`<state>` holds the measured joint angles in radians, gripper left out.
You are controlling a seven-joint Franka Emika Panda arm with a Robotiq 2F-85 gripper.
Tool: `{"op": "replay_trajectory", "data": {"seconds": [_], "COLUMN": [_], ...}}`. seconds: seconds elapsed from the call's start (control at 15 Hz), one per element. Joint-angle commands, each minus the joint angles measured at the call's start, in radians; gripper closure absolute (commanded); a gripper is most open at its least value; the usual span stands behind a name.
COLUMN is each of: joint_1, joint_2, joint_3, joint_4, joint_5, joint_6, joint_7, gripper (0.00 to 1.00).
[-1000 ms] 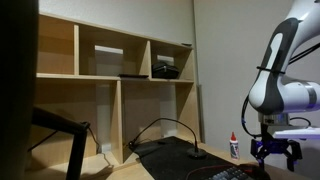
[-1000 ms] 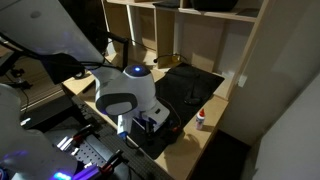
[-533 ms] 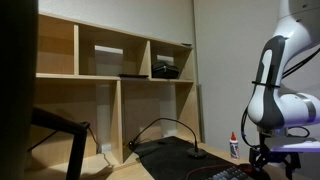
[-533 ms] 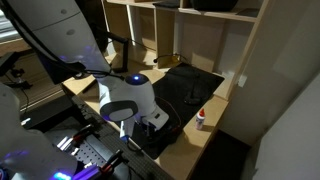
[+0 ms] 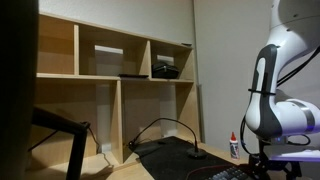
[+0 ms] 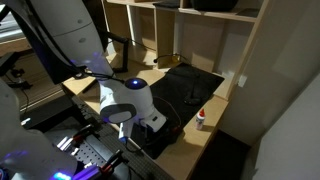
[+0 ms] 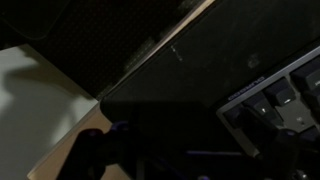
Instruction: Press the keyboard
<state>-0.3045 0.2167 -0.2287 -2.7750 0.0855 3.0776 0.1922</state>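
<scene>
Gripper (image 5: 263,168) hangs low right over the keyboard (image 7: 283,97), lined up to poke a key I'd guess, but honestly can't tell if it's spread or closed.

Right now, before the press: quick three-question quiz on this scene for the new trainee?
1. True or false: the keyboard shows in the wrist view.
2. The small white bottle stands: A on a shelf; B on the desk beside the black mat; C on the keys.
3. What stands behind the desk?
Key: 1 true; 2 B; 3 open wooden shelves.
</scene>
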Motion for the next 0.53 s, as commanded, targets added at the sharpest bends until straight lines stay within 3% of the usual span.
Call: {"op": "replay_trajectory", "data": {"seconds": [0.0, 0.13, 0.47], "joint_1": [-0.007, 0.006, -0.008], "joint_2": [0.106, 0.123, 0.130], "joint_3": [0.005, -0.024, -0.016], "joint_4": [0.029, 0.029, 0.039], "joint_5": [0.013, 0.000, 0.012], "joint_6": [0.076, 0.097, 0.084], "joint_7": [0.014, 0.020, 0.019], "gripper": [0.00, 0.00, 0.00]}}
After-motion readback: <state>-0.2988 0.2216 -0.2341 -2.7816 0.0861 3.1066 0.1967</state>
